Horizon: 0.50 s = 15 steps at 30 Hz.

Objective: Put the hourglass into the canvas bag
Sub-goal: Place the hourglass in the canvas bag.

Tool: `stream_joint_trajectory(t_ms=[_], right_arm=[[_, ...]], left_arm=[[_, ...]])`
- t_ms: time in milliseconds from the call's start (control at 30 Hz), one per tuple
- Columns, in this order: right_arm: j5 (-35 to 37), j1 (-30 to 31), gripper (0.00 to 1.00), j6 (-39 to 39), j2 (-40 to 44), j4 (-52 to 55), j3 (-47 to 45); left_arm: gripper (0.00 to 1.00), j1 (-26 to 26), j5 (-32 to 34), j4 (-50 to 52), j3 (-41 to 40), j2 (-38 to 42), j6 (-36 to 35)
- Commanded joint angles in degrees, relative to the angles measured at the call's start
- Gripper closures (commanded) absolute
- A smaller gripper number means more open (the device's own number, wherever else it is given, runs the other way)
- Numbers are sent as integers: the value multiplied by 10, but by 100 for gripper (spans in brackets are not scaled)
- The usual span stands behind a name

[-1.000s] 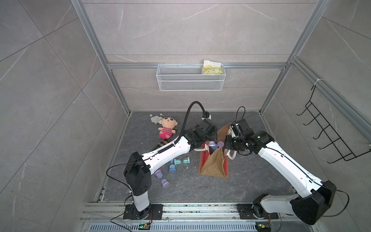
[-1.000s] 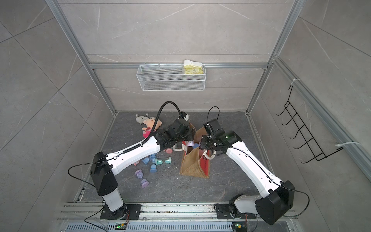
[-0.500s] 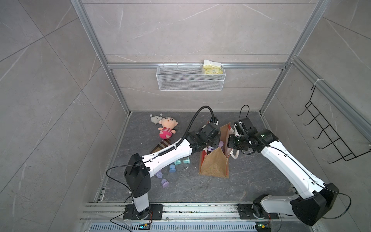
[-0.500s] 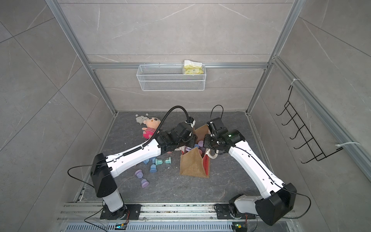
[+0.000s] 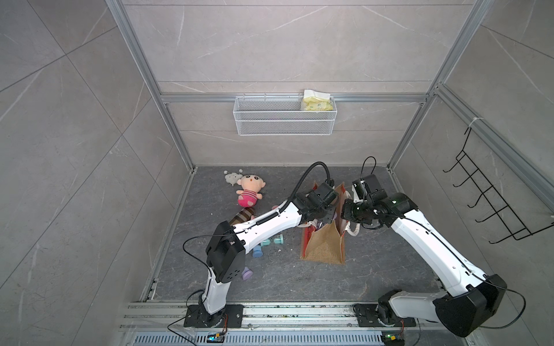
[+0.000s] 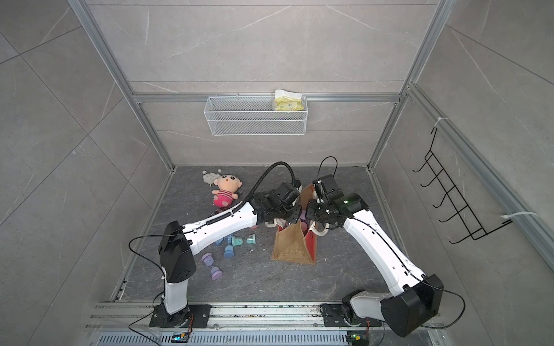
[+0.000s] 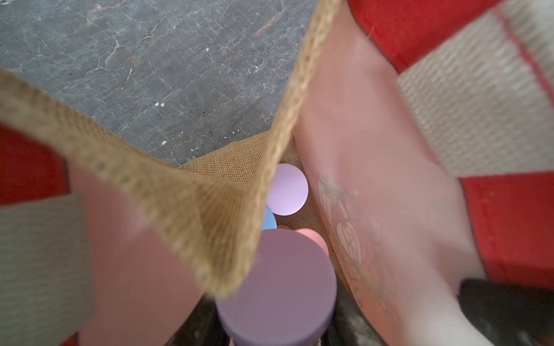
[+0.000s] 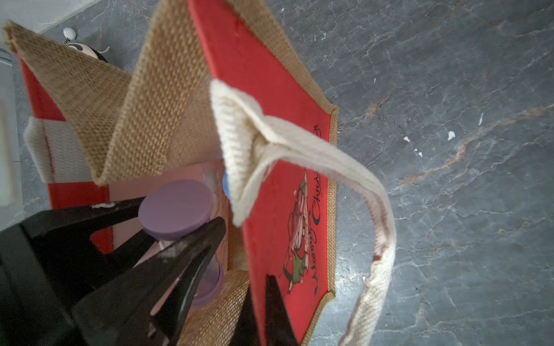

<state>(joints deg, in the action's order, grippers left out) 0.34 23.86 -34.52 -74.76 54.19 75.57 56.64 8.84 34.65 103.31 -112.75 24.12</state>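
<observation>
The canvas bag [image 5: 325,242] [image 6: 292,245] stands upright on the floor, tan burlap sides and red panels, its mouth spread. My left gripper [image 7: 271,325] [image 8: 180,217] is shut on a purple hourglass [image 7: 275,287] [image 8: 177,206] and holds it upright inside the bag's mouth, between the burlap fold and the pink inner wall. My right gripper [image 8: 260,302] is shut on the top edge of the bag's red panel [image 8: 269,149], beside the white handle [image 8: 314,155]. In both top views the two wrists meet above the bag.
Lilac [image 7: 287,188], blue [image 7: 269,220] and pink [image 7: 313,239] hourglass caps lie deeper in the bag. Several loose hourglasses [image 5: 271,241] [image 6: 216,273] lie on the floor left of it. A plush doll [image 5: 250,190] is at the back left, a wire basket [image 5: 284,116] on the back wall.
My left arm has lowered the purple hourglass from above the bag into its mouth. My right gripper has kept its hold on the bag's edge.
</observation>
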Motion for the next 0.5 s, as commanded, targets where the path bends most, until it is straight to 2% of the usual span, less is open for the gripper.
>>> stream_joint_trajectory(t_ms=[0, 200, 467], right_arm=[[-21, -4, 100, -17, 27, -51, -12], [-42, -9, 100, -28, 25, -68, -36], [-38, -15, 100, -23, 30, -64, -39]], left_arm=[[95, 0, 20, 32, 7, -42, 9], [80, 0, 8, 35, 26, -67, 15], [49, -2, 6, 42, 43, -62, 9]])
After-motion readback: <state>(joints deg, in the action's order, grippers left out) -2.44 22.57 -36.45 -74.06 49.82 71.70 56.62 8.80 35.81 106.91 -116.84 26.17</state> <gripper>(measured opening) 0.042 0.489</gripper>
